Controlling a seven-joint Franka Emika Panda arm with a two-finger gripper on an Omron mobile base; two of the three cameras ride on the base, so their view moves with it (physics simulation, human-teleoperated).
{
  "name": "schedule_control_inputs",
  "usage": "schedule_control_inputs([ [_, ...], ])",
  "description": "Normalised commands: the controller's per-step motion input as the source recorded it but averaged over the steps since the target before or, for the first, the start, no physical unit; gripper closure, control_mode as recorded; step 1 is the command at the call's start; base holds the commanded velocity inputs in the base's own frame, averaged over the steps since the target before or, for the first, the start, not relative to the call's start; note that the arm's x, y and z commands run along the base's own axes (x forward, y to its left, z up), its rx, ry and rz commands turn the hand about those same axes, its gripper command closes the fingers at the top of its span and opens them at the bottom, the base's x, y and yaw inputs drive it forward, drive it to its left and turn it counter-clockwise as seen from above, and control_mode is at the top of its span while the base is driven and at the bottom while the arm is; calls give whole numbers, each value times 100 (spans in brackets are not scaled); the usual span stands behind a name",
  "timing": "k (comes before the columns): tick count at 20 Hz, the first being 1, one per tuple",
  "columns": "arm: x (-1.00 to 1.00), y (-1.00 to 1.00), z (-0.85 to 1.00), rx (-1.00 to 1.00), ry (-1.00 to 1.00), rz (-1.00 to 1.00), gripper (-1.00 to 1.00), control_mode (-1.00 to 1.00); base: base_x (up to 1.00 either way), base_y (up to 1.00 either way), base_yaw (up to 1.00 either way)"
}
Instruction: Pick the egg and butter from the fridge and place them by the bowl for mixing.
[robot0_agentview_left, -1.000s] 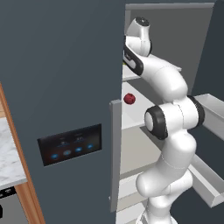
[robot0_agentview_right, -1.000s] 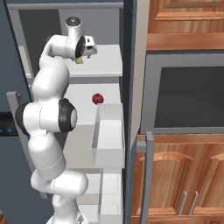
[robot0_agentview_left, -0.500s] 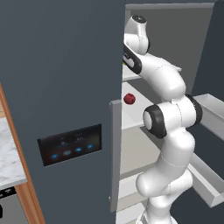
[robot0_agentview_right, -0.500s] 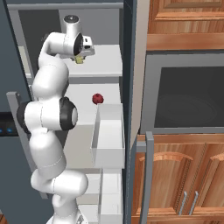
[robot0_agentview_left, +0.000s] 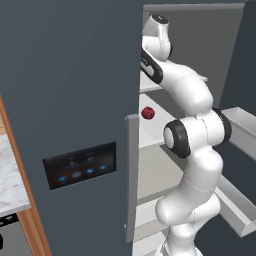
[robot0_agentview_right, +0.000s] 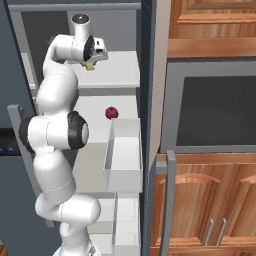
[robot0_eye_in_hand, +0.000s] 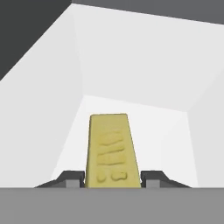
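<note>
Fingers (robot0_eye_in_hand: 112, 178) now closed on butter (robot0_eye_in_hand: 111, 151), arm barely shifted

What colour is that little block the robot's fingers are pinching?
Pale yellow, with raised markings on its top face. The butter shows best in the hand view, between the gripper's fingertips.

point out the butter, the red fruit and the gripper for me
butter (robot0_eye_in_hand: 113, 148): hand view, middle of its top face.
red fruit (robot0_agentview_right: 111, 113): right base view, its centre.
gripper (robot0_eye_in_hand: 113, 178): hand view, midway between fingertips.

Warm wooden cabinets (robot0_agentview_right: 200, 200) with slim metal handles, dark built-in oven window (robot0_agentview_right: 215, 115), white marble countertop (robot0_agentview_left: 10, 180)
</note>
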Motion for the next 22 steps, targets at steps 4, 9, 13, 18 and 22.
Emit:
schedule_control_inputs([
  [4, -20, 0, 21, 0, -20, 0, 100, -100, 0, 0, 0],
  [9, -23, 0, 7, 0, -13, 0, 100, -100, 0, 0, 0],
  [13, -52, 0, 7, 0, -34, 0, 100, -100, 0, 0, 0],
  [18, -23, 0, 7, 0, -14, 0, 100, -100, 0, 0, 0],
  [22, -33, -19, 4, 7, -14, 0, 100, -100, 0, 0, 0],
])
